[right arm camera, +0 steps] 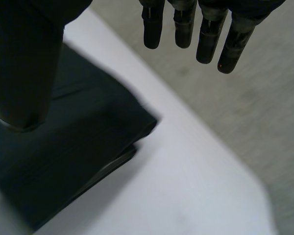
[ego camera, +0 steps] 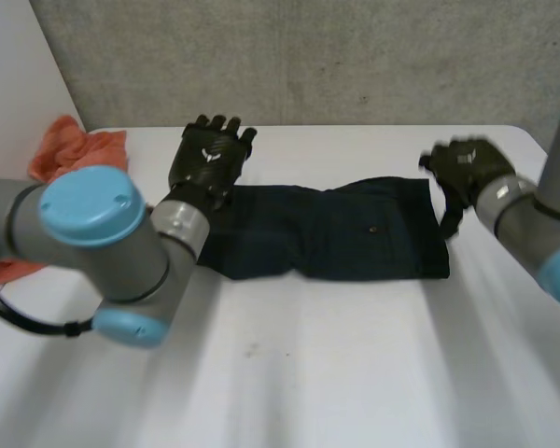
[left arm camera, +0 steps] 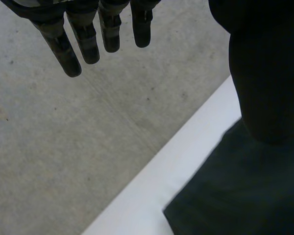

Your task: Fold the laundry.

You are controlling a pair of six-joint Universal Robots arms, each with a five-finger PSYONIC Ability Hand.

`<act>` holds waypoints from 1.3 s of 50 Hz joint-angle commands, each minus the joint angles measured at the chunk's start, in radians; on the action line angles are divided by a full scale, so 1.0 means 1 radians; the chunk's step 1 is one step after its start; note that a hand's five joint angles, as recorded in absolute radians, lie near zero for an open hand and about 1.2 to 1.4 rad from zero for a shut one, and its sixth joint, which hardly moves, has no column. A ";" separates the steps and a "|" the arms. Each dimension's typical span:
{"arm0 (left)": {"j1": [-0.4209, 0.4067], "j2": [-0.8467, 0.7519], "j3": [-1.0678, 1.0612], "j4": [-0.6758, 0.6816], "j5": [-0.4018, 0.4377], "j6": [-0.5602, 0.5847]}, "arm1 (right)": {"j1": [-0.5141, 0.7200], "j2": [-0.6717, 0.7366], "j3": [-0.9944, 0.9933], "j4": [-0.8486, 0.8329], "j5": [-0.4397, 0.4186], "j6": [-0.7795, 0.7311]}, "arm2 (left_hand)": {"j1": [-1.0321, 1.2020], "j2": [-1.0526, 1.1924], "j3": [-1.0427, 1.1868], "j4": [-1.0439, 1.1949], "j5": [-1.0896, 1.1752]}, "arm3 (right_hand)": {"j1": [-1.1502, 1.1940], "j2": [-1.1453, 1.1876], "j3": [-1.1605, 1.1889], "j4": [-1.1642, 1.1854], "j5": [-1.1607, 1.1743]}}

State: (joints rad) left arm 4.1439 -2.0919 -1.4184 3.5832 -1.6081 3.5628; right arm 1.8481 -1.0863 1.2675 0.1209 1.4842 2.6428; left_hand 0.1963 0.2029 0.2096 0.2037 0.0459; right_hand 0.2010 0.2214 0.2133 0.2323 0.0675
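White table (ego camera: 355, 364) bears a dark garment (ego camera: 336, 233), left hand (ego camera: 208, 157) and right hand (ego camera: 467, 168) at opposite ends, fingers straight.

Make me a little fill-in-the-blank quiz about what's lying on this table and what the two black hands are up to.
1. The dark folded garment lies on a ____ table.
2. The crumpled cloth near the table's far left corner is ____ in colour.
3. The left hand and right hand, one at each end of the garment, have straight fingers and hold ____.

Missing words: white; orange; nothing.
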 commanded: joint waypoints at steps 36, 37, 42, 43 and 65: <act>0.025 0.069 -0.197 0.002 0.000 -0.160 | -0.223 -0.055 0.309 -0.348 -0.102 -0.021 | -0.022 -0.028 -0.035 -0.029 -0.046 | 1.195 1.175 1.183 1.164 1.154; 0.025 0.070 -0.197 0.000 0.000 -0.160 | -0.239 -0.058 0.311 -0.346 -0.101 -0.043 | -0.022 -0.028 -0.035 -0.029 -0.046 | 1.195 1.175 1.183 1.164 1.154; 0.026 0.076 -0.197 -0.004 0.002 -0.160 | -0.290 -0.069 0.291 -0.326 -0.087 -0.252 | -0.022 -0.028 -0.035 -0.029 -0.046 | 1.195 1.175 1.183 1.164 1.154; 0.025 0.076 -0.198 -0.004 0.002 -0.160 | -0.290 -0.069 0.283 -0.326 -0.085 -0.286 | -0.022 -0.028 -0.035 -0.029 -0.046 | 1.195 1.175 1.183 1.164 1.154; 0.018 0.101 -0.053 -0.003 -0.004 -0.177 | 0.296 0.083 0.185 -0.376 -0.478 -0.587 | -0.022 -0.028 -0.035 -0.029 -0.046 | 1.195 1.175 1.183 1.164 1.154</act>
State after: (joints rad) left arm 4.1682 -1.9908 -1.5398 3.5819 -1.6111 3.4015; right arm 2.0252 -1.0813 1.4412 -0.2764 1.0969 2.1414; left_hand 0.1963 0.2029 0.2096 0.2037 0.0459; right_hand 0.9731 1.1719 1.1953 1.1881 0.9712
